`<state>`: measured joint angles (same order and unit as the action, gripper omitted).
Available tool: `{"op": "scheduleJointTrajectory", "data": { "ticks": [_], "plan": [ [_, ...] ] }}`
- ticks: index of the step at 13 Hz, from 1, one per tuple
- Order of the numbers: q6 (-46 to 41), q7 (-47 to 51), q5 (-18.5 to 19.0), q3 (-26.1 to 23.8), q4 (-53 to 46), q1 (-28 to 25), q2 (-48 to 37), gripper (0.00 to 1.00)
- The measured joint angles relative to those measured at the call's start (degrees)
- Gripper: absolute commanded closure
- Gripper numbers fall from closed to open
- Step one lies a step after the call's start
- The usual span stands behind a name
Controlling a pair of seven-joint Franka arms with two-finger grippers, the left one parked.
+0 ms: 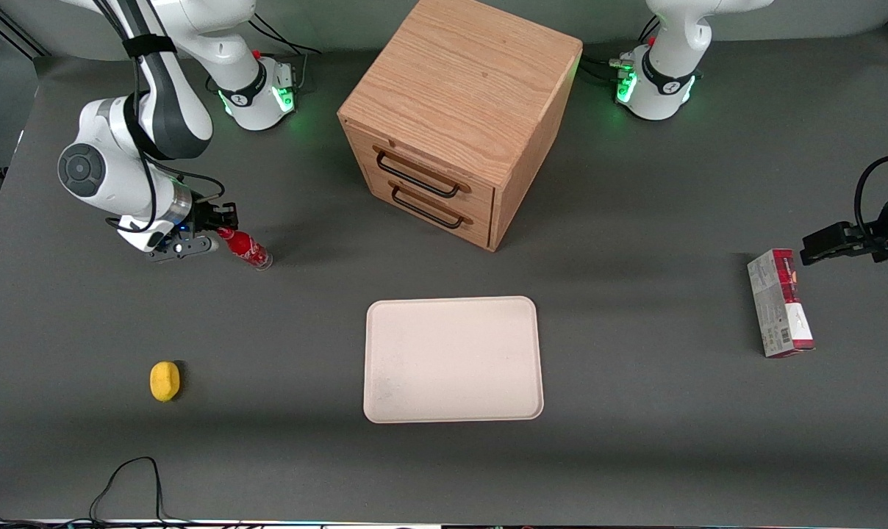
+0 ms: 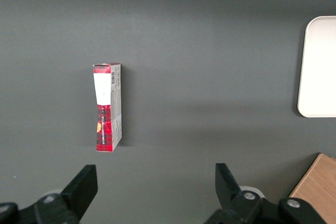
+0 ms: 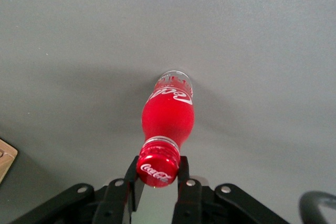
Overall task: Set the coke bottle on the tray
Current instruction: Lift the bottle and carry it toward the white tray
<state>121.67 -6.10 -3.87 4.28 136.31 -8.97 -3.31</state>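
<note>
Red coke bottle, at the frame's left, is pinched at its cap by the gripper. Carrying it to the central tray remains.

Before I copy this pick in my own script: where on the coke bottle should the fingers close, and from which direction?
At the cap, coming from above. The coke bottle stands on its clear base and narrows toward the top, so that is its slimmest part. The gripper is already shut there, a finger on each side.
</note>
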Motion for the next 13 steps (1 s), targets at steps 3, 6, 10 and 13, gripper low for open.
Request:
{"op": "scheduleJointTrajectory", "data": {
  "ticks": [3,6,10,13],
  "plan": [
    [-8.65,0.34,0.00,-0.03,-8.86,-0.02,1.07,1.00],
    [-27.16,2.17,-0.02,-0.06,-30.59,-0.06,7.45,1.00],
    [-44.64,3.28,-0.04,-0.07,-58.67,-0.07,21.18,1.00],
    [-48.78,4.78,-0.07,-0.04,-69.71,0.09,29.50,1.00]
  ]
}}
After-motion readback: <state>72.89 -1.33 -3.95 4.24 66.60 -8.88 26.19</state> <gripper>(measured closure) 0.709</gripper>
